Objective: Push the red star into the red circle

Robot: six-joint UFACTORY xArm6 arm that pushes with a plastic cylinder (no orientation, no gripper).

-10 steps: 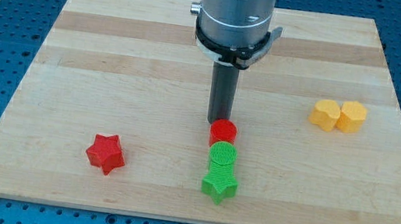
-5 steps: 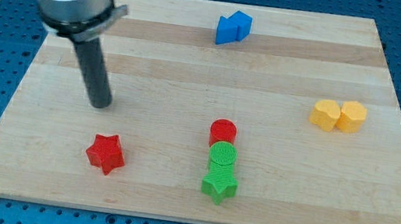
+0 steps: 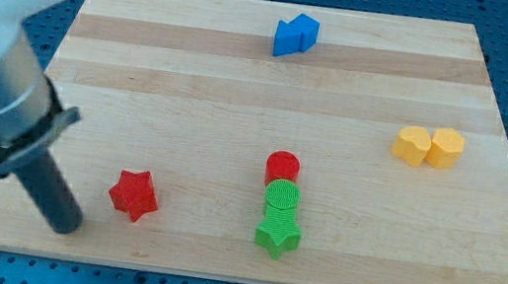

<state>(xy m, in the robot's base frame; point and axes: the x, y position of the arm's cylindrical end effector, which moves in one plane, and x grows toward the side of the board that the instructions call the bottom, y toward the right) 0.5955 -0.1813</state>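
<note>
On the wooden board (image 3: 192, 84), my clawless tip (image 3: 66, 227) sits lower left beside the red star (image 3: 134, 194), the red circle (image 3: 282, 167) further right.

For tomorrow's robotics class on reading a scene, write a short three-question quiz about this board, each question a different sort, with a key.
1. True or false: my tip touches the red star.
2. Which block touches the red circle? A the green circle; B a blue block; C a yellow block.
3. Fill in: my tip lies to the view's ____ of the red star.

Key: 1 false; 2 A; 3 left.
</note>
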